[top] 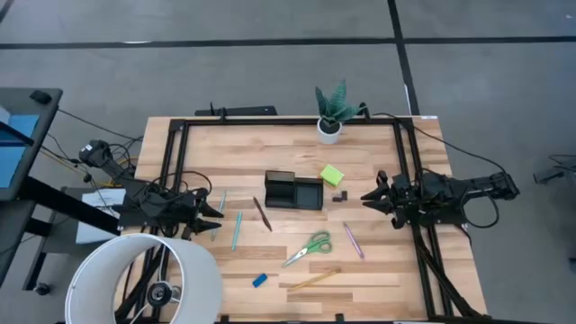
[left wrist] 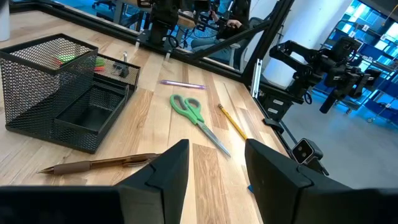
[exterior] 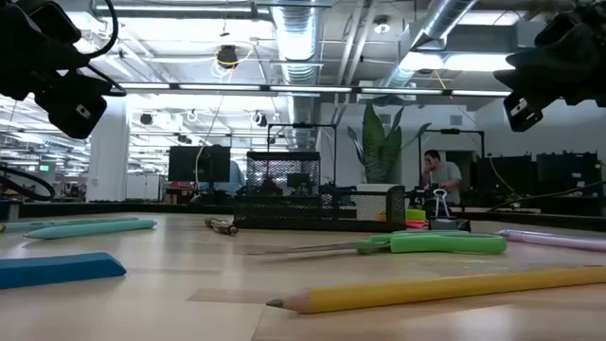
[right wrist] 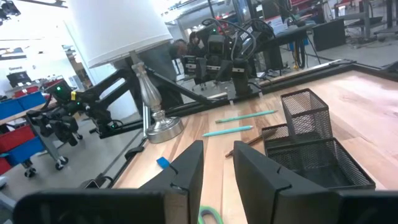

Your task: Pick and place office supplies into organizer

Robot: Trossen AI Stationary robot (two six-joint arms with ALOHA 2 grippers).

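Grey concrete floor (top: 270, 72) all around, crossed by dark seam lines. Overhead, silver ducts (exterior: 445, 24) and bright strip lights (exterior: 284, 87) run along an open ceiling. A white lampshade (top: 148, 279) looms over the near corner of the wooden surface (top: 378, 270). Far back, a person (exterior: 440, 175) sits among dark monitors (exterior: 199, 163), and blue bins (right wrist: 18, 99) line shelving off to the side.

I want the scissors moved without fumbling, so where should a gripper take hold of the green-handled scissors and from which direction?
Probably at the narrow neck where the green handles meet the blades of the scissors, coming straight down from above. They lie flat on the table and closed, so fingers could straddle that slim part; the loops are wider. The right gripper, open, looks nearer than the left gripper.
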